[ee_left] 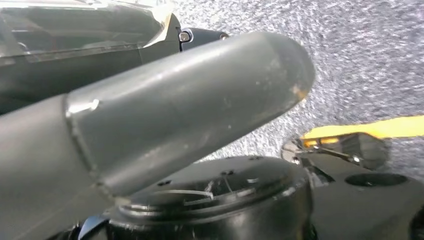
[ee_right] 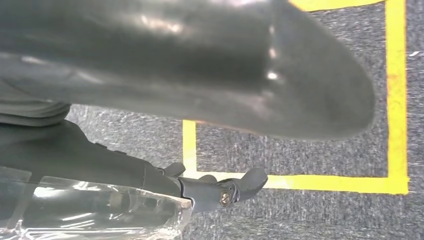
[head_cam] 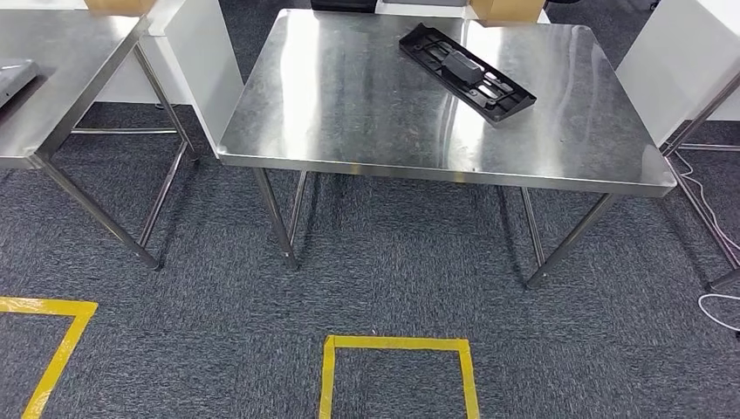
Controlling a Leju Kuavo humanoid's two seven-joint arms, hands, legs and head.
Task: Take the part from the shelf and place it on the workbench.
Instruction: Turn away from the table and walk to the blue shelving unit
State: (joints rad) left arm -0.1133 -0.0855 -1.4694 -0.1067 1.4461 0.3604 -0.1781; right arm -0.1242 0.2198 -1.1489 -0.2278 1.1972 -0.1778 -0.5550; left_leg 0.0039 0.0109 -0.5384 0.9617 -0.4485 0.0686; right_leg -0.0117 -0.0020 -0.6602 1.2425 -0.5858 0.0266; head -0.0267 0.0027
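Robot hand (ee_left: 165, 115) (ee_right: 200, 65) states unclear in wrist views; black part (head_cam: 467, 72) on workbench (head_cam: 349, 105) overhead.

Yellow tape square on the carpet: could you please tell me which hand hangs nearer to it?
Probably the right: the right hand hangs over a corner of the yellow tape square, while the left hand has a tape strip lying farther off.

Left hand (ee_left: 165, 115) – thumb (grey) – above carpet (ee_left: 370, 60).

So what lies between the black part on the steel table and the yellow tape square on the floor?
In the head view, only bare steel table top, then grey carpet, lies between the black part and the yellow tape square.
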